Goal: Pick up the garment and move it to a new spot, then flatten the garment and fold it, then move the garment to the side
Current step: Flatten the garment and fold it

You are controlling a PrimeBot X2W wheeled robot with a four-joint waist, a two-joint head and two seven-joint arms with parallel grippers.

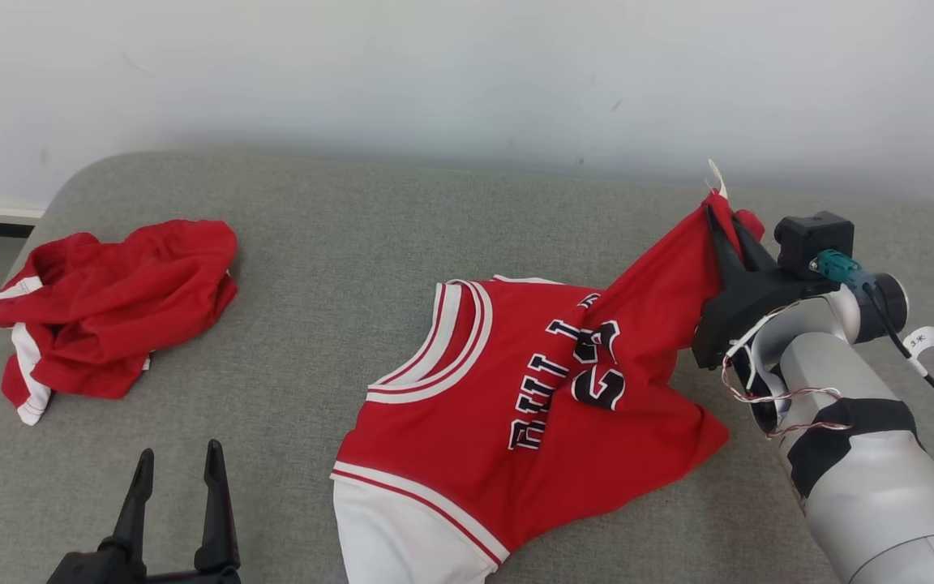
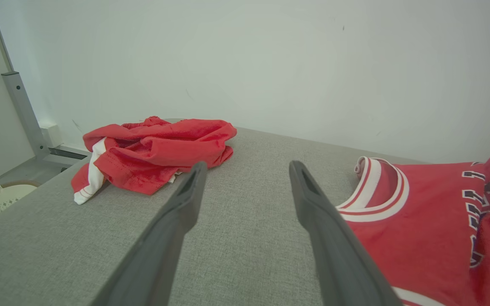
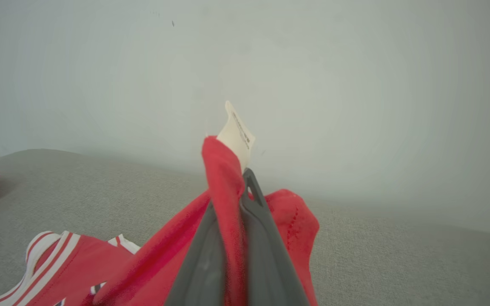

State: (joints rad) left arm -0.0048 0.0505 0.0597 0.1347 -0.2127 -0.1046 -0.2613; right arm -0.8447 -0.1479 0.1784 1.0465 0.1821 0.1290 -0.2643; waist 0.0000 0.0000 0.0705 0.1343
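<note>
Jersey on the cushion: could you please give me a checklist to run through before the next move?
1. Right pincer shut on jersey edge: ok.
2. Cloth sits deep in the grip, tag poking above: ok.
3. One layer pinched, not two: cannot tell.
4. Left pincer open, off the cloth: ok.
5. Jersey flat: not ok, creased toward the grip.
6. Red heap apart from jersey, bare cushion between: ok.
</note>
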